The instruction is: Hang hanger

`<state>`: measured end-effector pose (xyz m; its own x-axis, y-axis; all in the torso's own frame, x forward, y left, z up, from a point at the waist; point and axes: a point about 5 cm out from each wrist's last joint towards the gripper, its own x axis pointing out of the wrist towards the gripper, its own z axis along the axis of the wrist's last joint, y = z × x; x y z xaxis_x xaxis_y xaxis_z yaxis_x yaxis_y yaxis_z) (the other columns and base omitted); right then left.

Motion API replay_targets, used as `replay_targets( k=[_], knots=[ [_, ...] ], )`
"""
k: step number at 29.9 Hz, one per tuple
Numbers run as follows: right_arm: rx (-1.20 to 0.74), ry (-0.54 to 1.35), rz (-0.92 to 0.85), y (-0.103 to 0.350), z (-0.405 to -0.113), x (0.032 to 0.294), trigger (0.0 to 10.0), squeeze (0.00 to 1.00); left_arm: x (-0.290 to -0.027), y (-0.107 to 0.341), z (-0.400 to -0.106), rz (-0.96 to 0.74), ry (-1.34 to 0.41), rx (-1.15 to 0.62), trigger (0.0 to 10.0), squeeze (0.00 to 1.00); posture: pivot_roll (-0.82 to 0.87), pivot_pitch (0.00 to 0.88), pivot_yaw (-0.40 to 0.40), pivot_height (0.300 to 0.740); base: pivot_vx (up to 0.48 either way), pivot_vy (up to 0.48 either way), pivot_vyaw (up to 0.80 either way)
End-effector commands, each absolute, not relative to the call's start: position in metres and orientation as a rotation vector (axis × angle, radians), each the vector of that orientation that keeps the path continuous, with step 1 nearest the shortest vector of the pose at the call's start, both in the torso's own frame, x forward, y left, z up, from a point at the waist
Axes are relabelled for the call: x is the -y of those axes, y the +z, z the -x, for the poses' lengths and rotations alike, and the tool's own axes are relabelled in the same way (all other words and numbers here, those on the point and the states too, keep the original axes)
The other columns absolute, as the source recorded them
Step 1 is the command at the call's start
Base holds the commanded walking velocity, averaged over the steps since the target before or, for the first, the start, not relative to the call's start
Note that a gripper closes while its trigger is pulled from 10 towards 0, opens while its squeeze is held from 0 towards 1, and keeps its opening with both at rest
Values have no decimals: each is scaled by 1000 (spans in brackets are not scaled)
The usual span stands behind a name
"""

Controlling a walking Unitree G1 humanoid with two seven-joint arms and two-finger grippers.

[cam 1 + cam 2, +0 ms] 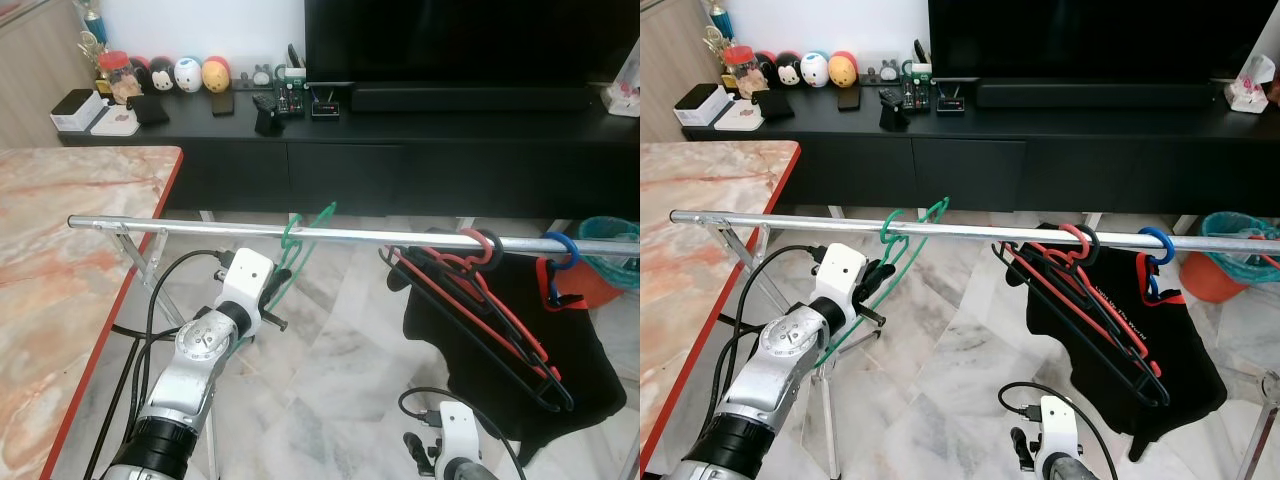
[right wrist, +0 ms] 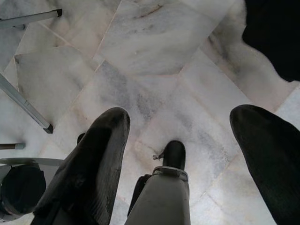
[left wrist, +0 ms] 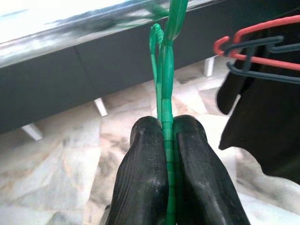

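Note:
A thin green hanger point(image 1: 298, 248) hangs at the silver rail point(image 1: 200, 228) of a clothes rack, its hook point(image 1: 890, 228) curled over the rail. My left gripper point(image 3: 166, 140) is shut on the hanger's green wire just below the hook, the arm reaching up from under the rail point(image 1: 245, 290). Farther right on the rail hang red and black hangers point(image 1: 480, 290) and a blue-hooked hanger point(image 1: 560, 250) carrying a black garment point(image 1: 560, 370). My right gripper point(image 2: 183, 140) is open, low down and pointing at the marble floor, with nothing between its fingers.
A marble table with a red edge point(image 1: 60, 250) stands close on the left. A black TV console point(image 1: 400, 150) runs along the back wall. An orange bin point(image 1: 600, 270) stands at the right. Rack legs point(image 2: 23, 103) and cables point(image 1: 150, 300) lie near my arms.

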<state>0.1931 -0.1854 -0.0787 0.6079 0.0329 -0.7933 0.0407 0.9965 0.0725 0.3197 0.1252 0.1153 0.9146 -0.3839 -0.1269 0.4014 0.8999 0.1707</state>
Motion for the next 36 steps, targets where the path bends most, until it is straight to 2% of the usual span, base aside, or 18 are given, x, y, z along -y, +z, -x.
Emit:
replay_targets(
  k=[1, 14, 15, 16, 30, 36],
  knots=[
    [-929, -6, -88, -80, -191, 185, 10000, 0, -128, 113, -323, -191, -369, -120, 10000, 0, 57, 81, 29, 740, 0, 0, 0],
    [-929, -6, -91, -80, -191, 184, 10000, 0, -138, 101, -326, -190, -291, -202, 10000, 0, 58, 83, 31, 740, 0, 0, 0],
    [-929, -6, -91, -80, -191, 184, 10000, 0, -138, 101, -325, -188, -290, -203, 10000, 220, 58, 83, 31, 740, 0, 0, 0],
    [-929, -5, -90, -80, -191, 184, 10000, 0, -138, 100, -325, -188, -292, -202, 10000, 1000, 58, 83, 31, 740, 0, 0, 0],
    [-929, -4, -89, -80, -191, 184, 10000, 0, -142, 112, -323, -149, -298, -129, 10000, 1000, 60, 87, 29, 740, 0, 0, 0],
    [-929, -2, -87, -80, -192, 184, 10000, 0, -146, 122, -315, -83, -340, -65, 10000, 1000, 69, 87, 29, 740, 0, 0, 0]
  ],
)
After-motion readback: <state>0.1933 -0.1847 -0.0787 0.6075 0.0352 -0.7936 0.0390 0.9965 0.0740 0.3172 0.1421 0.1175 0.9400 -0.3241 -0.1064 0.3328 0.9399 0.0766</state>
